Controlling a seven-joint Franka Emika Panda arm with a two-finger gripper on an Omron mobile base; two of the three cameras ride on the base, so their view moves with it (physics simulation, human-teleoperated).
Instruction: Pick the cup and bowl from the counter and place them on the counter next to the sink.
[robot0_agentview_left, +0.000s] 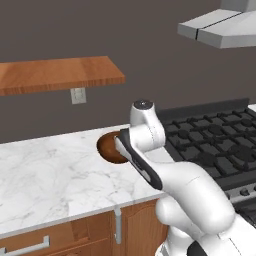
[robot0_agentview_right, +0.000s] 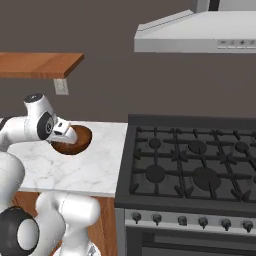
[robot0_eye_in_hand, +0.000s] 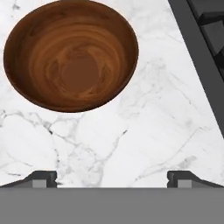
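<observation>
The round dark brown wooden bowl (robot0_eye_in_hand: 71, 54), glossy and grained inside, is sitting on the white grey-veined marble surface (robot0_eye_in_hand: 153, 131) beside the black stove (robot0_agentview_right: 192, 165). The gripper (robot0_eye_in_hand: 112, 177) is hovering just beside the bowl, spread wide, holding nothing.

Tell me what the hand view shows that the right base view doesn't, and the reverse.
Hand view alone: the whole glossy, grained inside of the bowl, with nothing in it, and the hand with its jaws spread wide over bare marble beside the bowl.
Right base view alone: the range hood, the wooden shelf, the wall outlet and the stove's burners and knobs.
Both: the bowl, the marble counter and the stove edge beside it.
</observation>
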